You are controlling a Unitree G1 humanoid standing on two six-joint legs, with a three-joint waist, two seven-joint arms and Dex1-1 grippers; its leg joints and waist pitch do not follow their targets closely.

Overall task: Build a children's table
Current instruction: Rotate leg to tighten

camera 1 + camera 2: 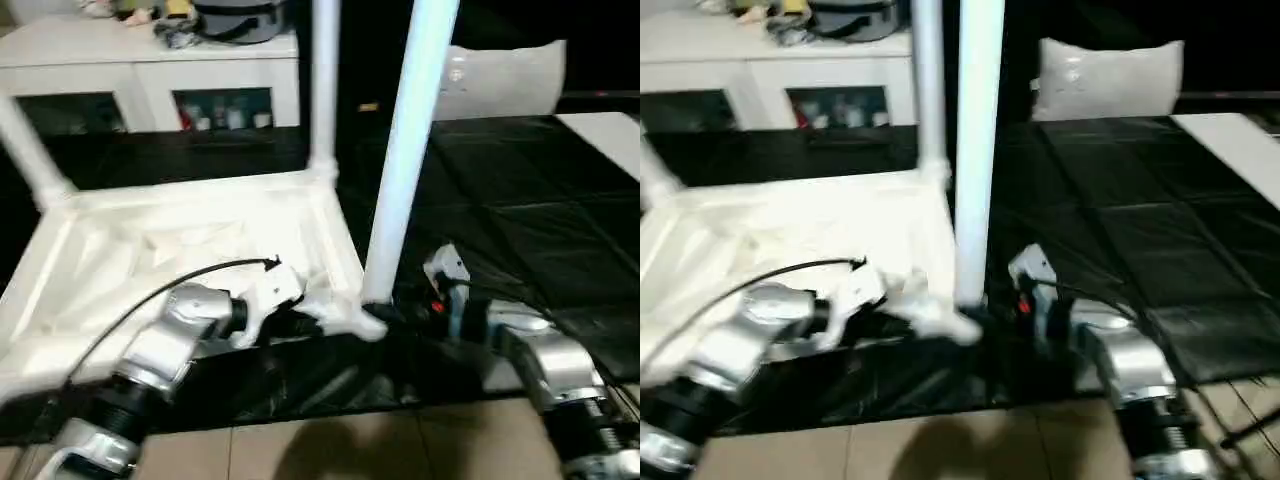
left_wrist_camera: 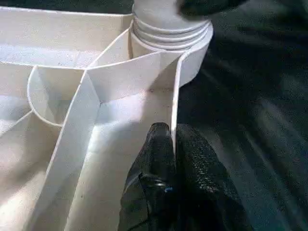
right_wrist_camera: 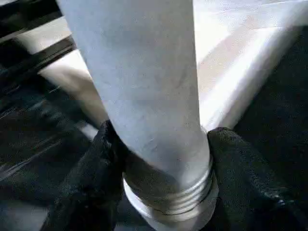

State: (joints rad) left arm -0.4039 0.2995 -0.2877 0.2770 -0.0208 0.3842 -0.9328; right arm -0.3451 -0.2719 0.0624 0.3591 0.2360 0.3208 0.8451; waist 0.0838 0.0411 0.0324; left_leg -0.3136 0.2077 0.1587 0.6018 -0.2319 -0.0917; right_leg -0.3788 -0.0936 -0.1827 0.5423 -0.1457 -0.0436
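My right pincer (image 3: 161, 178) clamps a leg (image 1: 410, 150) standing in the near corner socket (image 2: 185, 57) of the upturned table top (image 1: 170, 250); my left pincer (image 2: 173, 159) pinches its rim. At twelve o'clock stands a cabinet (image 1: 140, 60).

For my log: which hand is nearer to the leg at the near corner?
Right. The right hand grips the leg near its threaded base; the left hand pinches the tabletop wall beside the socket.

The table top (image 1: 190, 250) lies upside down on the black-covered table (image 1: 520, 200). One leg (image 1: 405, 150) stands in its near right corner socket, another leg (image 1: 322, 90) at its far right corner, a third (image 1: 28, 150) at its far left. Behind it stands a cabinet (image 1: 150, 60); a pillow (image 1: 505, 80) lies to its far right.
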